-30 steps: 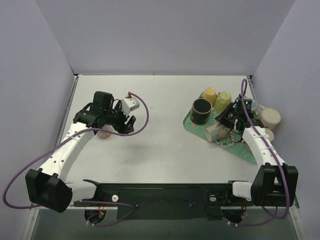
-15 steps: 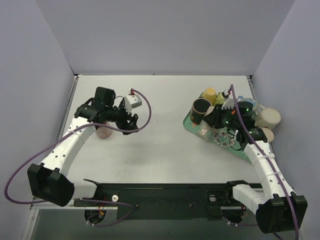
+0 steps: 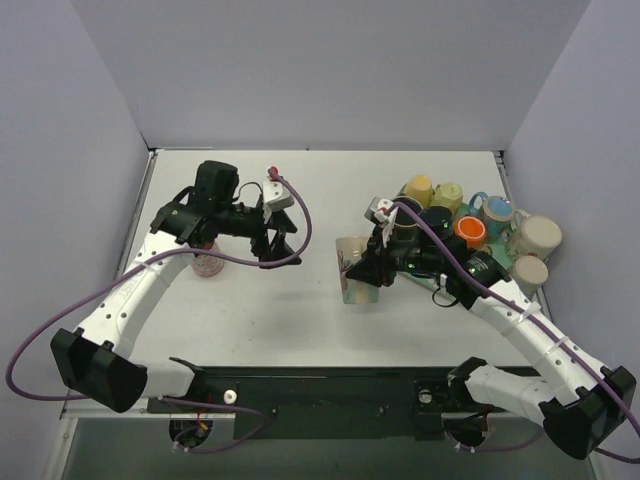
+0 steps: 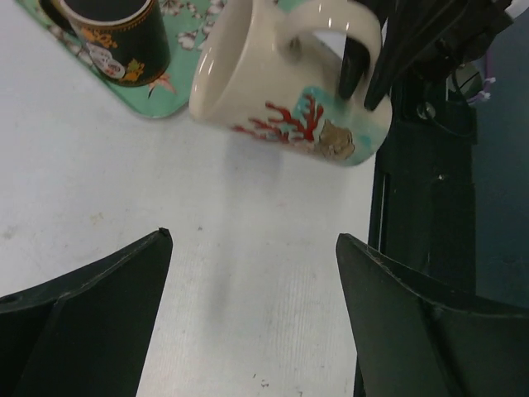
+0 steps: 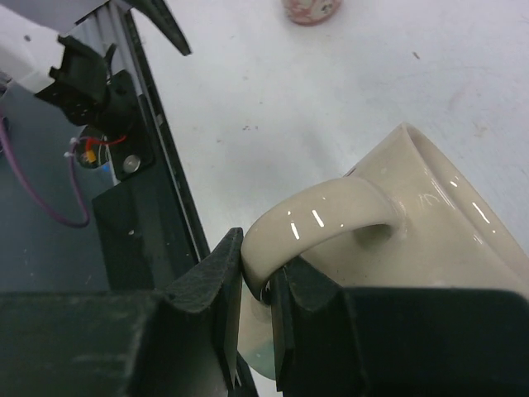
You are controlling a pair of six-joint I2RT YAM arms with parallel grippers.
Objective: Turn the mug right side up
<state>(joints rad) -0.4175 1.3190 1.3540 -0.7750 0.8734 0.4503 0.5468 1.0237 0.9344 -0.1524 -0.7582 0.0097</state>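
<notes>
**Coral-print mug held sideways by its handle, just left of the tray**

The right gripper pinches the handle of the cream coral-print mug. The mug hangs tilted on its side above the white table, its mouth facing sideways, just off the near-left edge of the green floral tray. The left gripper faces it with its jaws spread wide and nothing between them. On and around the tray stand one patterned black mug, two yellow mugs, one orange mug, one blue mug and two cream mugs. The arm hides which of these actually sit on the tray. One small pink cup stands by the left arm.
</notes>
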